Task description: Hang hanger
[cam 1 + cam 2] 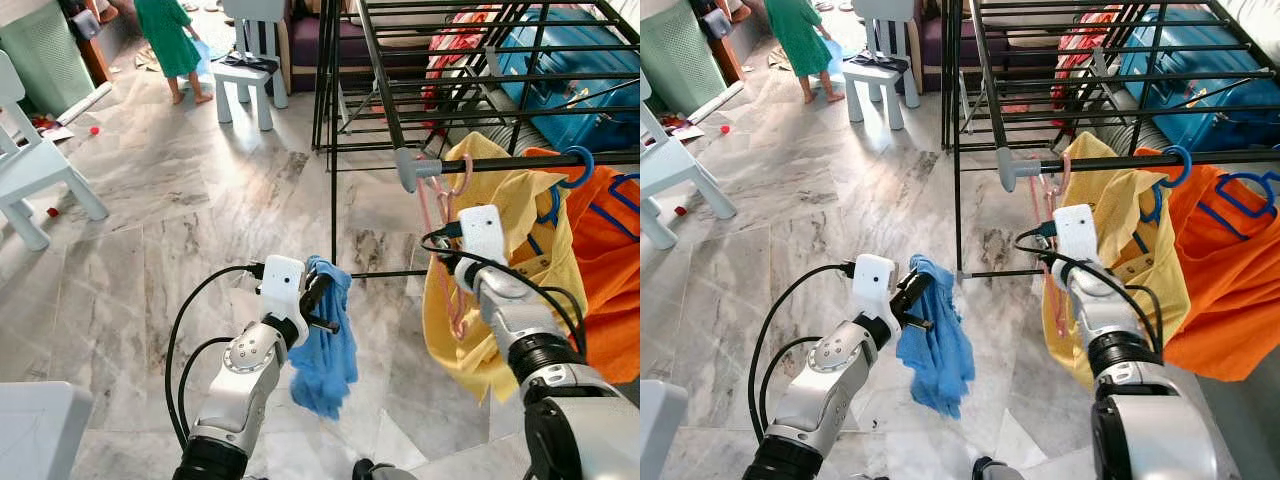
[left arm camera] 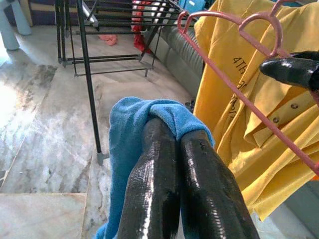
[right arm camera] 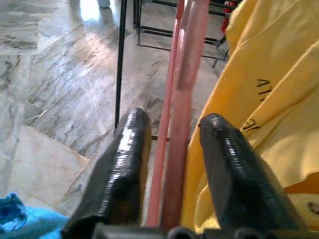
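A pink hanger (image 1: 432, 215) in front of a yellow shirt (image 1: 510, 220) has its hook over the black rail (image 1: 520, 160) of the drying rack, near the rail's grey end cap (image 1: 410, 168). My right gripper (image 3: 172, 129) is raised to the hanger. Its fingers (image 3: 124, 149) stand open on either side of the pink wire, with a gap showing beside the shirt. Lower and to the left, my left gripper (image 1: 318, 290) is shut on a blue cloth (image 1: 325, 350) that hangs down above the marble floor.
An orange garment (image 1: 605, 270) on a blue hanger (image 1: 578, 165) hangs just right of the yellow shirt. A blue suitcase (image 1: 570, 70) lies behind the rack. White chairs (image 1: 245, 60) (image 1: 30, 170) and a person in green (image 1: 170, 40) are far left.
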Tool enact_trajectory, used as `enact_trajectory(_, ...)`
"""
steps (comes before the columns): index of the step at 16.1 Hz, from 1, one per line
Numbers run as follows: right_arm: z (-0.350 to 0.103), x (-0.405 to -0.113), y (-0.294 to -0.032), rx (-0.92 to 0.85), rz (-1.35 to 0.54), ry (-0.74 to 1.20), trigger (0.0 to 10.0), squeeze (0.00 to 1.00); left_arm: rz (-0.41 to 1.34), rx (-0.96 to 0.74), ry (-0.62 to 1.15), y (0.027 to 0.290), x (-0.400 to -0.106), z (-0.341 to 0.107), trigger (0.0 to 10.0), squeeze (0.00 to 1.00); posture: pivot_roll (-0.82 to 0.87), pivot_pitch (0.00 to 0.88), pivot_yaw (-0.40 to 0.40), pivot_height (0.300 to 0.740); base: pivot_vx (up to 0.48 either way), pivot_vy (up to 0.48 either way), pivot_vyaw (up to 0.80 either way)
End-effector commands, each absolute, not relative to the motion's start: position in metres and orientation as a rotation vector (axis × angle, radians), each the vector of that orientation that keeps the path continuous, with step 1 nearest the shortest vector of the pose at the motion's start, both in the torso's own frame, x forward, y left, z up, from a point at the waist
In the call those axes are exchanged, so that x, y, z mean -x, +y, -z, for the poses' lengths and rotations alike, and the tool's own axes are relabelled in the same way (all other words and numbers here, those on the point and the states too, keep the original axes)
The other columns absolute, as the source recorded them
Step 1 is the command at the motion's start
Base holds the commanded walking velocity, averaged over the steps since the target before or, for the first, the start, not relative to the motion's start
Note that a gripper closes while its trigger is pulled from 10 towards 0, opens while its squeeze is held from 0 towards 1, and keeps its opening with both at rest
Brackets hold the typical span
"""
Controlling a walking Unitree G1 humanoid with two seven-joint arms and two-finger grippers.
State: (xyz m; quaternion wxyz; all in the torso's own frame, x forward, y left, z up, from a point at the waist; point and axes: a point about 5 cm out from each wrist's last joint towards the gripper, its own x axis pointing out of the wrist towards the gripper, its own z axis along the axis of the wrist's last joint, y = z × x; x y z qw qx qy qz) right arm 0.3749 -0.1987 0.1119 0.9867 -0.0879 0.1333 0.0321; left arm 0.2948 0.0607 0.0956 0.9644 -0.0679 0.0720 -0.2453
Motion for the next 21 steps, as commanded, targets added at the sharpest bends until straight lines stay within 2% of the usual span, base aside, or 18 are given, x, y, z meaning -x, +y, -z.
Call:
enact_trajectory(1, -0.113, -0.377, -0.198, 0.173, -0.058, 0.272, 0.0, 0.00, 0.504, 0.131, 0.145, 0.058, -0.297, -0.098, 10.0, 0.00, -0.07, 0.127, 0.000, 0.740, 0.000, 0.000, 0.00)
enact_trajectory(14, -0.116, -0.378, -0.202, 0.174, -0.039, 0.261, 0.0, 0.00, 0.510, 0.124, 0.156, 0.055, -0.297, -0.097, 10.0, 0.00, -0.08, 0.124, 0.002, 0.740, 0.000, 0.000, 0.00)
enact_trajectory(17, -0.144, -0.382, -0.198, 0.169, -0.075, 0.082, 0.0, 0.00, 0.450, 0.105, 0.155, 0.059, -0.300, -0.098, 10.0, 0.00, -0.08, 0.130, 0.000, 0.740, 0.000, 0.000, 0.00)
enact_trajectory(19, -0.156, -0.376, -0.202, 0.144, -0.064, -0.008, 3.9, 0.00, 0.427, 0.091, 0.164, 0.060, -0.300, -0.097, 10.0, 0.00, -0.08, 0.144, -0.001, 0.740, 0.000, 0.000, 0.00)
enact_trajectory(20, -0.157, -0.368, -0.204, 0.146, -0.053, -0.039, 10.0, 0.00, 0.426, 0.089, 0.169, 0.060, -0.298, -0.096, 10.0, 0.00, -0.08, 0.150, -0.003, 0.740, 0.000, 0.000, 0.00)
enact_trajectory(21, -0.154, -0.361, -0.204, 0.149, -0.054, -0.043, 10.0, 0.00, 0.413, 0.099, 0.169, 0.061, -0.297, -0.096, 10.0, 0.00, -0.08, 0.158, -0.003, 0.740, 0.000, 0.000, 0.00)
